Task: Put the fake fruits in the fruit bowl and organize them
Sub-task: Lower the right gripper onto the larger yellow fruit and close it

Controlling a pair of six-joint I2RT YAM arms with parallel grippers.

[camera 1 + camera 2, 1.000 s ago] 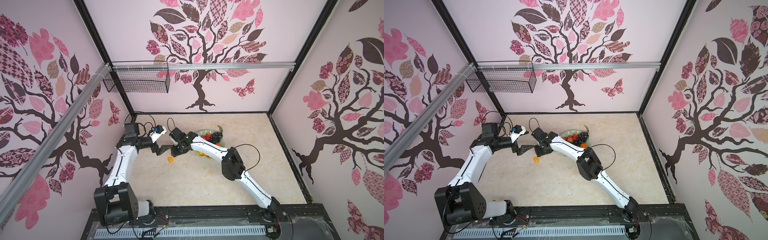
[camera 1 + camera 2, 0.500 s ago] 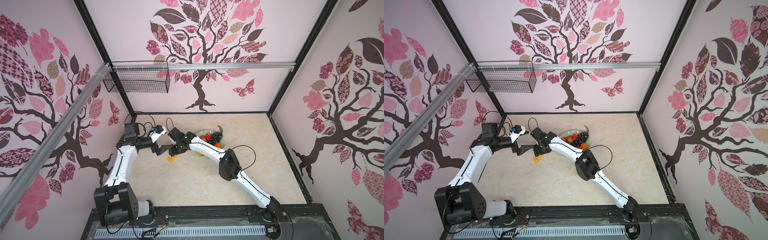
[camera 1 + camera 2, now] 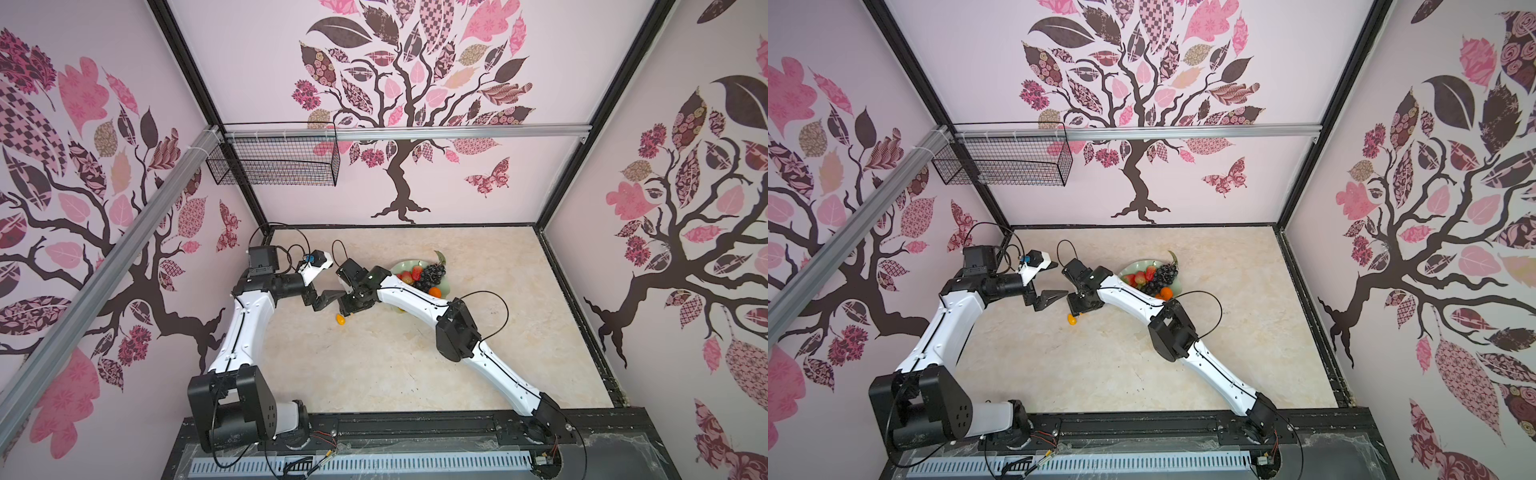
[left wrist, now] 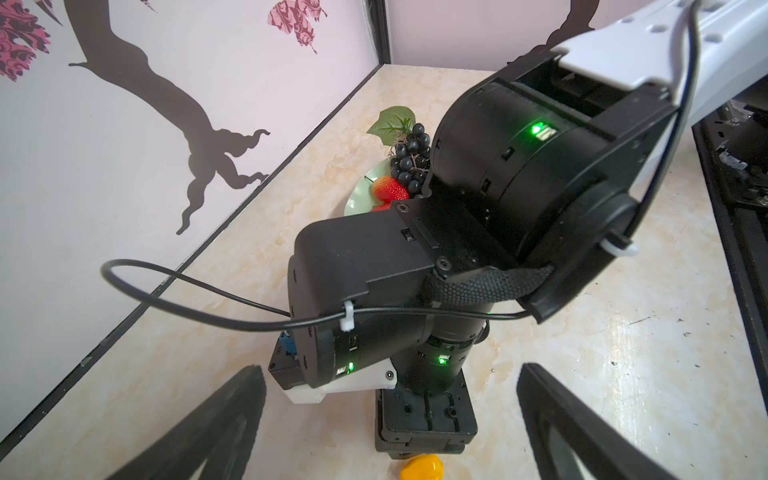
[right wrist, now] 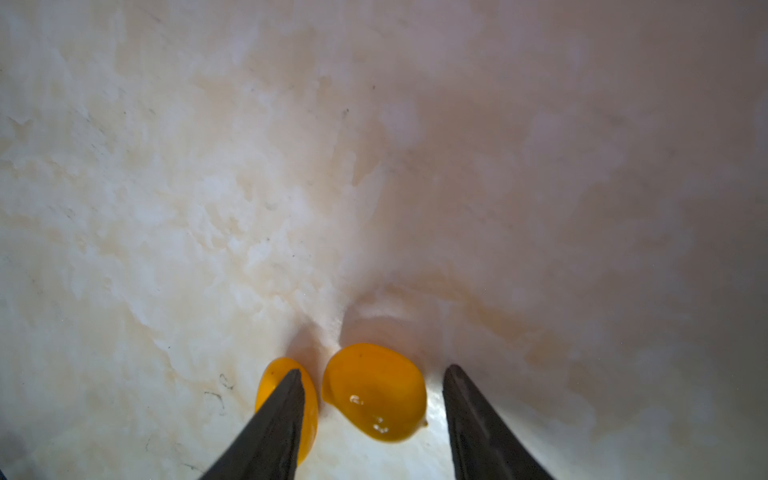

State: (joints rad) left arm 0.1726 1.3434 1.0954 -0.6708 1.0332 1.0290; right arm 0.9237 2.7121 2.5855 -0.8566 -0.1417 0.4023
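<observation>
Fruit bowl (image 3: 404, 266) (image 3: 1133, 269): pale green, on the table (image 3: 374, 365), near the right gripper (image 3: 351, 308) on its side away from the left gripper (image 3: 329, 296). It is partly under the right forearm.

In the bowl:
- red strawberries (image 3: 417, 273)
- dark grape bunch (image 3: 433, 274), leaf poking over the far rim
- one tangerine (image 3: 435, 292) at the near edge
- a bit more orange under the forearm; can't tell what it is

Black wire basket (image 3: 274, 166) hangs on the wall rail, well apart from both grippers.

Right gripper (image 5: 373, 370) points down at the table with its jaws apart, straddling one kumquat (image 5: 374, 392). That fruit lies on the table between the fingers with a gap on each side, not clamped. Second kumquat (image 5: 272, 384) lies just outside one finger, partly hidden by it and just beside the first. Can't tell whether the two touch.

Left gripper (image 4: 388, 372) has its jaws wide apart, just beside the right gripper and facing it, above the table.

Versus a second ago, the right arm's elbow has shifted slightly toward the left arm. Left arm, bowl, its fruit and the loose kumquat seen from above are in the same spots.
</observation>
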